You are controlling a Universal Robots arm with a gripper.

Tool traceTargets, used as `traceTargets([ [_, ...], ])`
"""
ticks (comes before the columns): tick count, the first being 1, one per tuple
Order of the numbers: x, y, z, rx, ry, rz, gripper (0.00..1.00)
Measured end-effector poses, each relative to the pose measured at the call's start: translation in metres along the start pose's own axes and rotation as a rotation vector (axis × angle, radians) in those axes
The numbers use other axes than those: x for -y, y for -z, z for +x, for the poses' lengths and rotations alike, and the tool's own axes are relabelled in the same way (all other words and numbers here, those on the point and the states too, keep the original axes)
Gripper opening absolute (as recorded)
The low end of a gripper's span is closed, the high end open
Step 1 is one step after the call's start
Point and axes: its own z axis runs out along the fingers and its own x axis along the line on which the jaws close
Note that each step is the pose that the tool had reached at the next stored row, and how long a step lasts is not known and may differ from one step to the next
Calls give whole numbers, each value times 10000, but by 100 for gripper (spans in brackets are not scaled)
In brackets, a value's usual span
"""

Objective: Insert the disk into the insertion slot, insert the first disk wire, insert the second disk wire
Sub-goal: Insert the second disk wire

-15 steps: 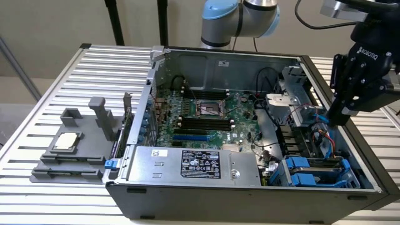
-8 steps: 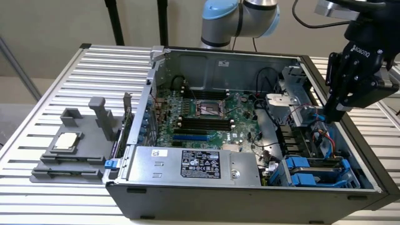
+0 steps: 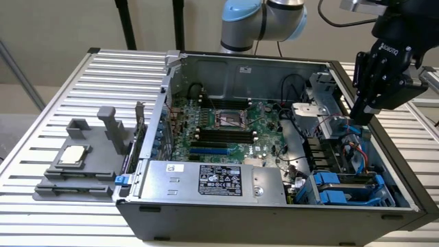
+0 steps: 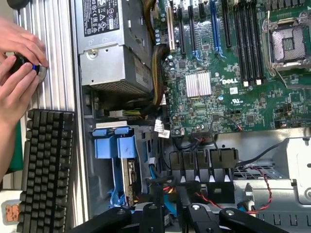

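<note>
Nearest us in the exterior view, at five o'clock in the open computer case, the disk sits down inside the insertion slot. Farther back, at two o'clock, the black gripper hangs just above some red and blue wires. I cannot tell if it is open or shut.

The gripper hangs just above coloured wires inside the open computer case.

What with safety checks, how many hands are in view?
2: one hand and the other hand, both on a small dark object beside the keyboard. Others may be hidden.
</note>
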Motion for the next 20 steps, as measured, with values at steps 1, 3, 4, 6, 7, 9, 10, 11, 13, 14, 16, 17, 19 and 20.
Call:
traceTargets([
  [1,0,1,0,-44,-2,5,25],
  [3,0,0,4,-141,-8,16,25],
  [4,1,0,10,-185,-10,22,25],
  [6,4,-5,26,-265,-14,28,25],
  [7,5,-7,36,-312,-15,29,25],
  [9,8,-11,54,-395,-18,35,25],
  [10,9,-13,63,-431,-20,37,25],
  [11,10,-16,72,-465,-21,38,25],
  [13,12,-20,84,-538,-25,42,25],
  [14,12,-19,87,-577,-27,47,25],
  [16,13,-20,91,-648,-30,55,25],
  [17,13,-21,91,-672,-31,58,25],
  [19,13,-33,88,-712,-33,62,25],
  [20,14,-44,86,-719,-34,63,25],
])
